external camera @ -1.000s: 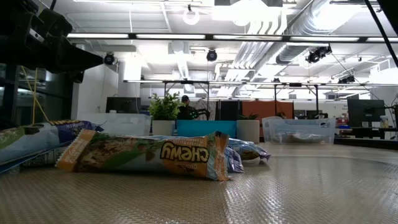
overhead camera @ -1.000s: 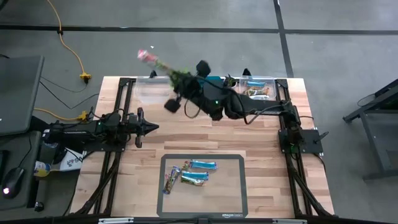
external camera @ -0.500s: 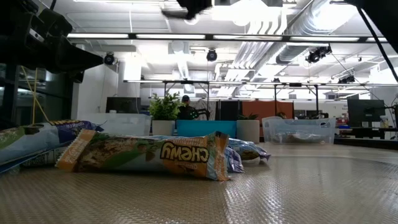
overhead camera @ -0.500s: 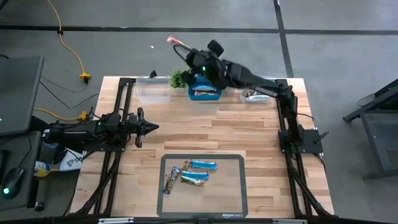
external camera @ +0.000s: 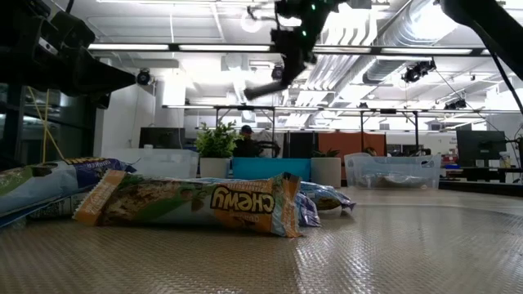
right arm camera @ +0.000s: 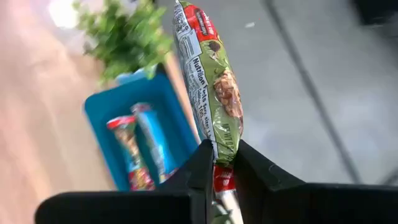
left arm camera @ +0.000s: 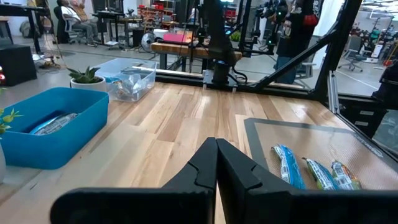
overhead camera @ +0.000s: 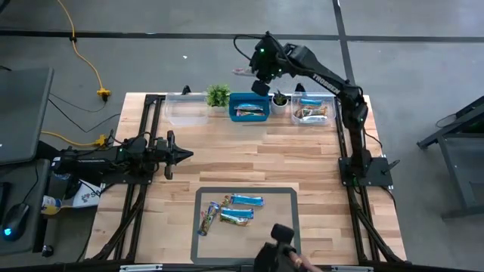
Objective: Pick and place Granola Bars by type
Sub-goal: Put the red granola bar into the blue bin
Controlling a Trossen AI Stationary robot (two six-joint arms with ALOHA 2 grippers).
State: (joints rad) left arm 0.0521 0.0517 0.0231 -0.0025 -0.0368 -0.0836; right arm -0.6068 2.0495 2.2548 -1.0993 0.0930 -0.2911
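My right gripper (overhead camera: pixel 255 75) is raised high over the table's far edge, above the blue bin (overhead camera: pixel 249 108), and is shut on a green-and-red granola bar (right arm camera: pixel 214 93). The low view shows that gripper (external camera: pixel 288 51) near the ceiling lights with the bar (external camera: pixel 260 88) below it. Several more bars (overhead camera: pixel 231 211) lie flat on the grey mat (overhead camera: pixel 280 198) near the near edge; they fill the low view's foreground (external camera: pixel 196 204). The blue bin holds bars (right arm camera: pixel 134 146). My left gripper (overhead camera: pixel 184 155) waits shut over the table's left side (left arm camera: pixel 216 152). My right gripper pinches the bar by one end of its wrapper (right arm camera: pixel 219 163) between the two fingers. The bar is lifted clear and sticks out past the fingertips, along the fingers. In the high view it points toward the table's left (overhead camera: pixel 240 73); in the low view it slants downward.
Along the far edge stand a clear bin (overhead camera: pixel 187 109), a potted plant (overhead camera: pixel 218 94), the blue bin, a second small plant (overhead camera: pixel 280 98) and a clear bin with bars (overhead camera: pixel 314 110). A dark object (overhead camera: pixel 278 253) shows at the near edge. Bare wood lies between mat and bins.
My right arm has swung toward the table's right along the far edge, carrying the bar. It went from left of the tall plant to above the blue bin. It has also come down, entering the low view from above. The gripper has stayed shut on the bar.
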